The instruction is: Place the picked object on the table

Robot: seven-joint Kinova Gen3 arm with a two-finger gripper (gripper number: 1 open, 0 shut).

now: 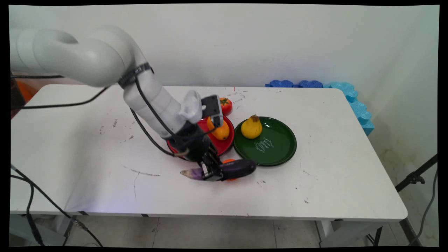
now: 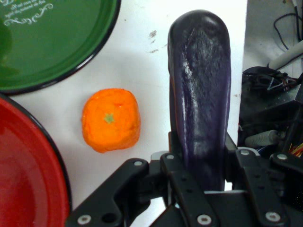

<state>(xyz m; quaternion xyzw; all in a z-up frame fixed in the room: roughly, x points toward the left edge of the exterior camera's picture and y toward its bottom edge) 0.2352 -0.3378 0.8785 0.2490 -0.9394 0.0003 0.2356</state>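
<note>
My gripper [image 1: 211, 171] [image 2: 201, 156] is above the table, shut on a dark purple eggplant [image 1: 231, 169] [image 2: 201, 90] near its stem end. The eggplant is held lengthwise above the white table, its round end pointing right toward the green plate [image 1: 280, 148] [image 2: 42, 52]. Just behind the eggplant sits a small orange fruit [image 1: 229, 161] [image 2: 111, 120], mostly hidden in the main view. The red plate [image 1: 224, 145] [image 2: 23, 175] lies behind the gripper and holds an orange-yellow fruit [image 1: 221, 132].
A yellow pear [image 1: 251, 127] stands on the green plate's left part. A red tomato [image 1: 225, 105] sits on the table behind the red plate. Blue foam pieces [image 1: 315, 84] lie along the table's far right edge. Black cables hang at the left.
</note>
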